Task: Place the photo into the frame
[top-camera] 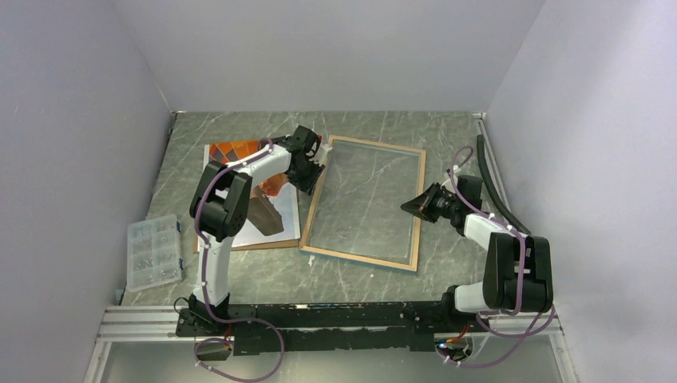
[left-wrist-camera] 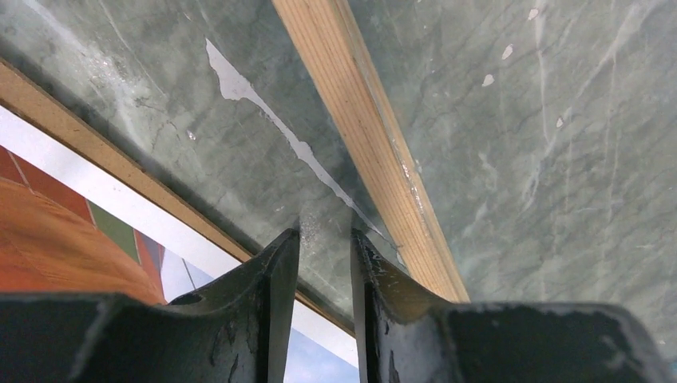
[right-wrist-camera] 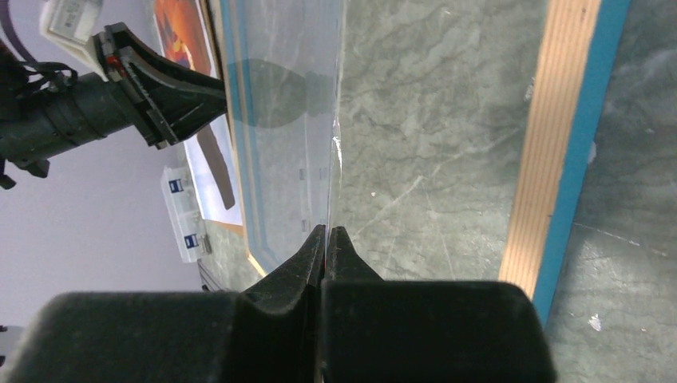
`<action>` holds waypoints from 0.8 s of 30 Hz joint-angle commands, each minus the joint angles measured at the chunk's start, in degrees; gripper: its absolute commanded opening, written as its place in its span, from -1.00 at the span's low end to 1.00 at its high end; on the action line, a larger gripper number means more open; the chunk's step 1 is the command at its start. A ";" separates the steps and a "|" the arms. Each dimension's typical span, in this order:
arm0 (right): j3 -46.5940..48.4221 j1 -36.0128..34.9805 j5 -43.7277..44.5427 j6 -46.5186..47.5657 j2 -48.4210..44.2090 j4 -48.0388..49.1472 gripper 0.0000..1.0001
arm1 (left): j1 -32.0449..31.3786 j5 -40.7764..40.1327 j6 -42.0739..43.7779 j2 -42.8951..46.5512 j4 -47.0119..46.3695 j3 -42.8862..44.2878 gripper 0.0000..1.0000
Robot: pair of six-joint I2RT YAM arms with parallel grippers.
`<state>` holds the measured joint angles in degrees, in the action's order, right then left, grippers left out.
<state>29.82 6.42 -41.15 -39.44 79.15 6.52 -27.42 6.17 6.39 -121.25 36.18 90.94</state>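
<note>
The frame (top-camera: 359, 259) lies back up in the middle of the table, with light wood edges and a blue rim (right-wrist-camera: 587, 144). My right gripper (top-camera: 407, 206) is at its right rail, shut on the edge of the clear glass pane (right-wrist-camera: 334, 159), which slants up from the frame on that side. The photo (top-camera: 235, 152), an orange-red balloon on blue sky, lies face up on a brown hardboard panel (top-camera: 255, 243) left of the frame. My left gripper (top-camera: 314, 177) hovers over the bare strip between the panel and the frame's left rail (left-wrist-camera: 375, 136), jaws slightly apart and empty.
A clear plastic box of small parts (top-camera: 152, 251) sits at the table's left front. A black cable chain (top-camera: 496, 187) runs along the right wall. Grey walls enclose the table on three sides.
</note>
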 commanded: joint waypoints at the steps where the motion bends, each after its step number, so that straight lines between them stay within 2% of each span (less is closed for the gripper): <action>1: 4.09 0.28 -1.16 2.48 -1.76 1.75 -1.00 | -0.48 0.13 0.87 -0.68 -0.65 0.46 -0.30; 13: 5.29 0.32 -4.04 2.54 -0.01 2.95 -1.00 | -1.38 0.51 1.33 -1.11 -0.53 0.68 -0.32; 24: 9.18 0.34 -5.45 6.84 -0.42 -0.36 -1.00 | -2.07 0.02 1.69 -1.16 -0.17 0.82 -0.33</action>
<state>35.97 6.46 -45.50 -35.99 79.20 4.69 -28.56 5.78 7.31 -121.34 35.99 90.98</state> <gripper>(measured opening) 0.010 0.336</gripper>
